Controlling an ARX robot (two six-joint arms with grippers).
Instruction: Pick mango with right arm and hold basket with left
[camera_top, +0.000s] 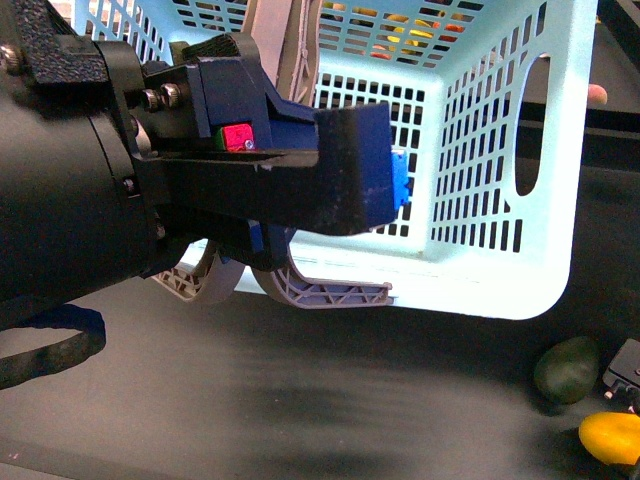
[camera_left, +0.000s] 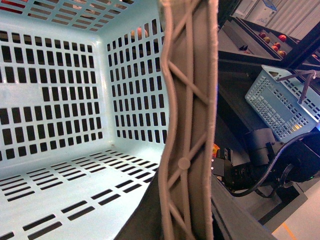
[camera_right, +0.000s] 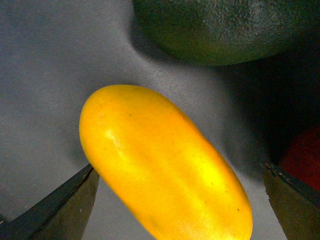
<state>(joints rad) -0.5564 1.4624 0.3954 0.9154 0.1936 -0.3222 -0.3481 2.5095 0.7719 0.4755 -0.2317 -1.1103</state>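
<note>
Left end effector (camera_top: 395, 190) sits at the near rim of the basket (camera_top: 500, 295) with the grey handle (camera_left: 187, 125) right before its wrist camera, yet we cannot tell whether it is clamped, so a firm hold there wants confirming. At 4 o'clock from the basket a dull green fruit (camera_top: 567, 368) lies on the tabletop (camera_top: 300, 400), the mango (camera_top: 612, 438) just beside it at its 5 o'clock. Our right end effector (camera_right: 176, 205) is spread wide with the mango between its fingertips (camera_right: 60, 210); we would lower centred, close gently across the narrow width and avoid nudging the green neighbour.
</note>
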